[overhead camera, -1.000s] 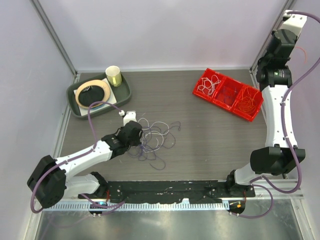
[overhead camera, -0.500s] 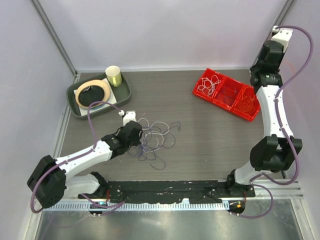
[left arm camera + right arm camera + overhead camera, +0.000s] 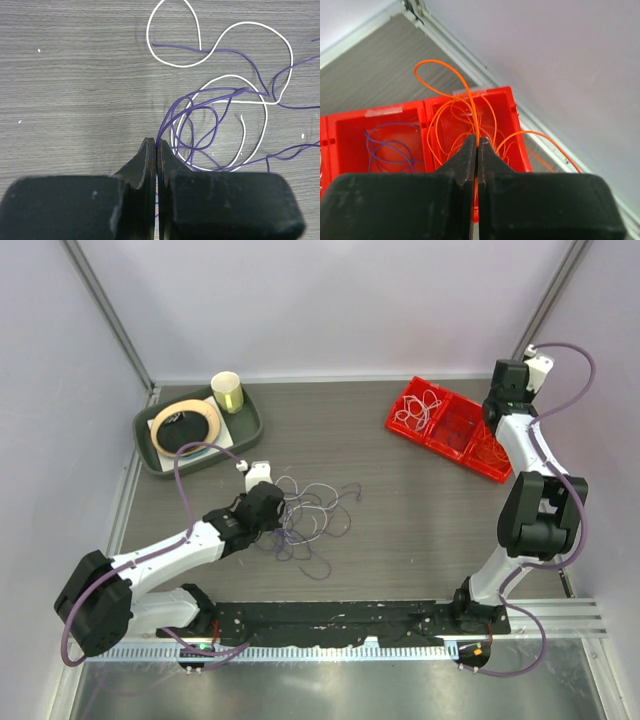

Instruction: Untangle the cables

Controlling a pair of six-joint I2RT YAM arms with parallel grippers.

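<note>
While the left tool point(image 3: 157, 145) sits pinched shut on a purple cable point(image 3: 210, 92), the loose cables point(image 3: 315, 515) lie spread on the surface point(image 3: 430, 530) left of centre, purple strands looped over white cable point(image 3: 172, 65) rings. Right tool point(image 3: 477, 142): jaws closed on an orange cable point(image 3: 435, 62), held above the red tray point(image 3: 497, 94) at the far right. Orange loops fill the tray's end compartment; purple ones lie in the middle compartment, white in the other end.
</note>
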